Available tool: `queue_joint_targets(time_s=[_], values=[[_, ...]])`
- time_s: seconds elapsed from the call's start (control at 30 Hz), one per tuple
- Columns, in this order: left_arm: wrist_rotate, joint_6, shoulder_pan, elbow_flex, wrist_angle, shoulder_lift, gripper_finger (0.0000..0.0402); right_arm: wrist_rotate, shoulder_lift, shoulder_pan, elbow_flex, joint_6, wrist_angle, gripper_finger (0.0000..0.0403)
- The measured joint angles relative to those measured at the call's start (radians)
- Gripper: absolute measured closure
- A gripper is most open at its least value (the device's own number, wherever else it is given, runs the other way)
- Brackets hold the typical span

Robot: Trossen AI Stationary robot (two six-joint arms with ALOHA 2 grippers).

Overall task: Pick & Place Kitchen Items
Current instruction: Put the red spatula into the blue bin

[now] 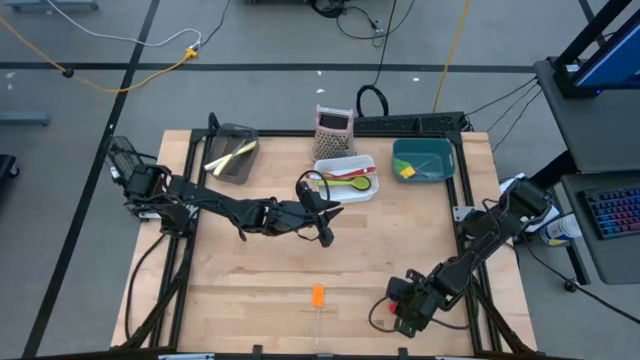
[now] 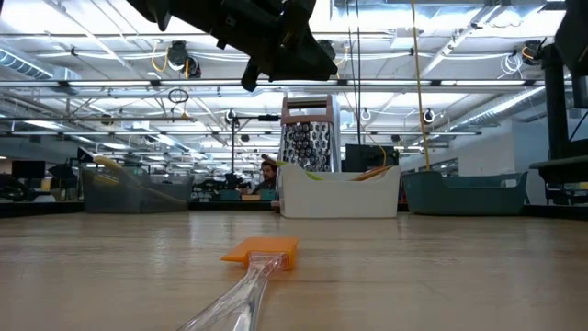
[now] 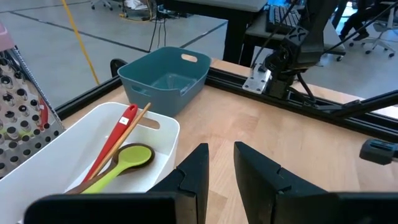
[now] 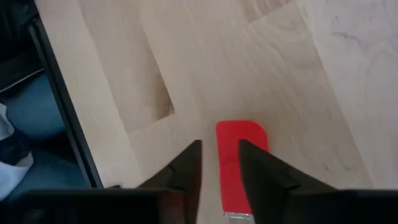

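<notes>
An orange-headed spatula [image 1: 317,294] [image 2: 262,251] lies flat on the table, its clear handle toward the near edge. A red spatula head [image 4: 242,132] lies on the wood under my right gripper [image 4: 221,146] [image 1: 400,300], which is open near the right front. A strip of bare wood shows between one finger and the head. My left gripper [image 3: 221,158] [image 1: 325,228] hangs open and holds nothing, above the table just near of the white bin [image 1: 320,170]. A green spoon [image 3: 124,162], a red spoon [image 3: 115,140] and a wooden one [image 3: 140,118] lie in that bin. My right gripper points steeply down over the red spatula, and its fingers lie along it. One finger [image 4: 261,174] covers a side of the head [image 4: 249,140]. I cannot tell whether it touches the spatula.
A teal bin [image 1: 400,150] [image 3: 165,74] stands at the back right with a yellow-green item inside. A dark mesh bin [image 1: 240,165] stands at the back left and holds a yellow utensil. An upright grater [image 1: 334,128] [image 2: 308,138] stands behind the white bin. Black rails frame the table.
</notes>
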Motion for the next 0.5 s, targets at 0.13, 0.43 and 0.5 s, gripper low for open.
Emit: queue_joint_targets(time_s=[0.13,0.43,0.5], values=[[0.0,-0.002,0.0,0.0,0.0,0.0,0.0325,0.063,0.012,0.041,0.0,-0.007,0.007,0.0242],[0.0,-0.023,0.0,0.0,0.0,0.0,0.0325,0.188,0.121,0.101,0.006,-0.184,0.008,0.0192],[0.0,-0.023,0.0,0.0,0.0,0.0,0.0325,0.233,0.142,0.105,0.006,-0.187,0.011,0.0193]])
